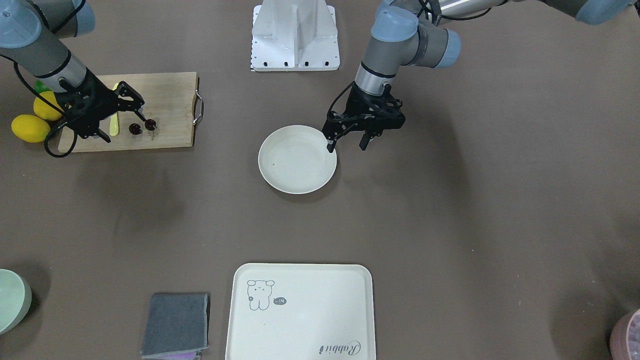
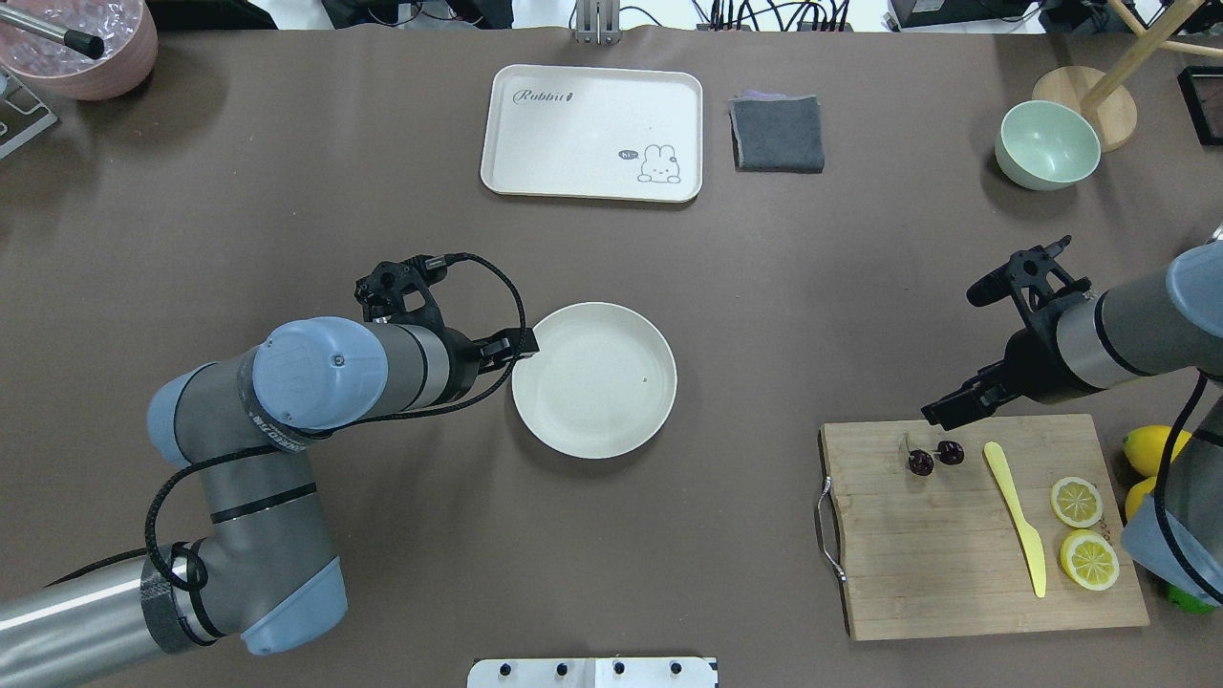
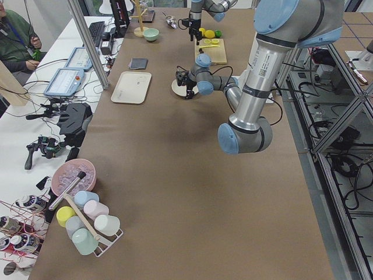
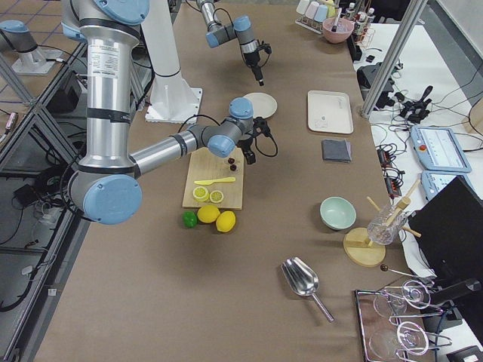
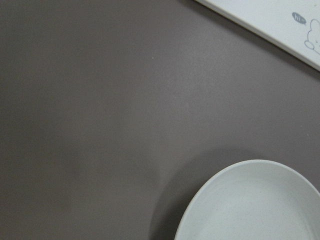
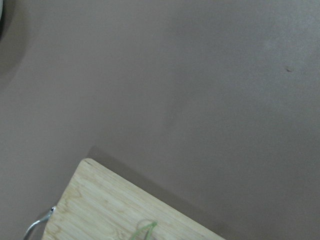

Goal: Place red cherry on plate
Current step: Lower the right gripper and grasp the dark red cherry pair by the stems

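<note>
The red cherry (image 2: 921,463), a dark glossy pair with thin green stems, lies on the far left part of a wooden cutting board (image 2: 955,554). In the front view the red cherry (image 1: 135,128) sits just beside my right gripper (image 1: 126,125), which hovers open over the board with nothing between its fingers. The round cream plate (image 2: 592,378) stands empty at the table's middle. My left gripper (image 1: 347,146) hangs open at the plate's (image 1: 297,160) rim, holding nothing. The left wrist view shows part of the plate (image 5: 255,205).
On the board lie a yellow knife (image 2: 1015,516) and two lemon slices (image 2: 1077,500), with whole lemons (image 2: 1151,447) beside it. Farther off are a rectangular tray (image 2: 592,132), a grey cloth (image 2: 777,134), a pale green bowl (image 2: 1046,143) and a pink bowl (image 2: 81,43).
</note>
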`<state>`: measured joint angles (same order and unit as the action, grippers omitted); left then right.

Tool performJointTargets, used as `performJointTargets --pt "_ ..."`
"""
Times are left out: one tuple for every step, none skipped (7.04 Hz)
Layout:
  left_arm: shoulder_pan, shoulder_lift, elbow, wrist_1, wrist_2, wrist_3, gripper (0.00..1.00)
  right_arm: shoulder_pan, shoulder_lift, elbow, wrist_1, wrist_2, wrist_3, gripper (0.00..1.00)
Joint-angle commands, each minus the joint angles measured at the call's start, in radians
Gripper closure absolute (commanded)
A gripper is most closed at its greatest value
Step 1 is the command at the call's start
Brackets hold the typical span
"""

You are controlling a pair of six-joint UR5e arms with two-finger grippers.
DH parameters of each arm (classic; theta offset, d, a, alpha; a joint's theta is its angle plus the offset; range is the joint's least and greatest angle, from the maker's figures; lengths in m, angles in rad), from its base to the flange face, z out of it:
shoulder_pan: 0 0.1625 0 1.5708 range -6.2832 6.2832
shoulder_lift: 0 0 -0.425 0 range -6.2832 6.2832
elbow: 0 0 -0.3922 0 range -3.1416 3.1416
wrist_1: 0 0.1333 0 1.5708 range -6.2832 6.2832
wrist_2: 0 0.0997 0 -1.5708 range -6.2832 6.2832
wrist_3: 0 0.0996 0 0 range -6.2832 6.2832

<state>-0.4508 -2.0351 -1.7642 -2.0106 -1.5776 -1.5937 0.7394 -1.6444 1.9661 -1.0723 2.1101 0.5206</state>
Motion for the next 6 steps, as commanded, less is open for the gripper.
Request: performJointTargets --pt "-0.006 -0.002 -0.001 0.006 0.022 0.006 0.02 -0.037 -0.032 0.001 0.008 -0.048 -0.109 0.01" --pt "-0.012 -0.002 -0.001 0.007 0.022 0.006 0.02 -0.092 -0.034 -0.007 0.017 -0.071 -0.11 0.05" --pt "-0.025 0.004 -0.003 0.007 0.022 0.006 0.02 -0.127 -0.035 -0.007 0.017 -0.118 -0.11 0.06" --pt "-0.035 0.006 -0.003 0.007 0.022 0.006 0.02 -0.144 -0.037 -0.009 0.018 -0.117 -0.111 0.06" --pt "-0.039 0.007 -0.003 0.007 0.022 0.006 0.02 -0.15 -0.073 -0.009 0.072 -0.111 -0.116 0.06" --pt "-0.043 0.007 -0.001 0.009 0.022 0.006 0.02 -0.15 -0.099 -0.036 0.148 -0.11 -0.117 0.07"
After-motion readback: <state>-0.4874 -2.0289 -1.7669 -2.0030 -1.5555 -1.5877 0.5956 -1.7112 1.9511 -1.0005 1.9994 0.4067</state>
